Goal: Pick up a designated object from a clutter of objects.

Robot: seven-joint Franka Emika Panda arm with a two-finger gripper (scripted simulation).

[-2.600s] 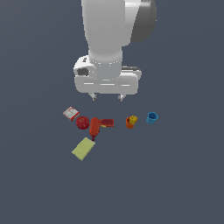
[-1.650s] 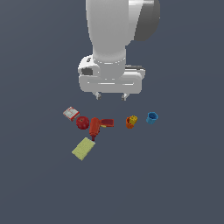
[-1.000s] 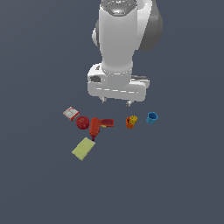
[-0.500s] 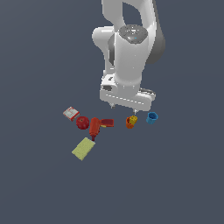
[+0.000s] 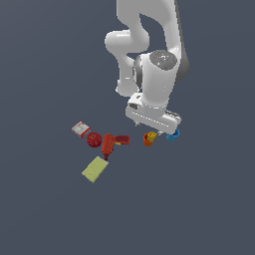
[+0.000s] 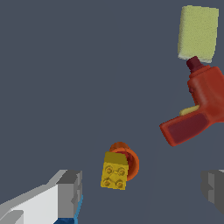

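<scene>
The designated object, a tiny yellow studded block [image 6: 115,170], lies against the small orange cup [image 6: 130,159]; it also shows in the exterior view [image 5: 151,135], next to the orange cup [image 5: 147,141]. My gripper [image 5: 160,129] hangs just above them and is open and empty. In the wrist view my gripper [image 6: 142,188] has its fingers [image 6: 70,192] spread wide, with the block between them, nearer one finger. The clutter holds a red apple [image 5: 93,140], red toy drill, white-red box [image 5: 80,129], yellow-green pad [image 5: 94,169] and blue cup [image 5: 173,136].
The red toy drill and yellow-green pad [image 6: 198,33] lie beyond the block in the wrist view. A sliver of the blue cup [image 6: 72,215] shows beside one finger. The floor is plain dark grey.
The arm has swung toward the exterior view's right and come down, from high above the clutter to just over the orange cup and yellow block. The objects have not moved.
</scene>
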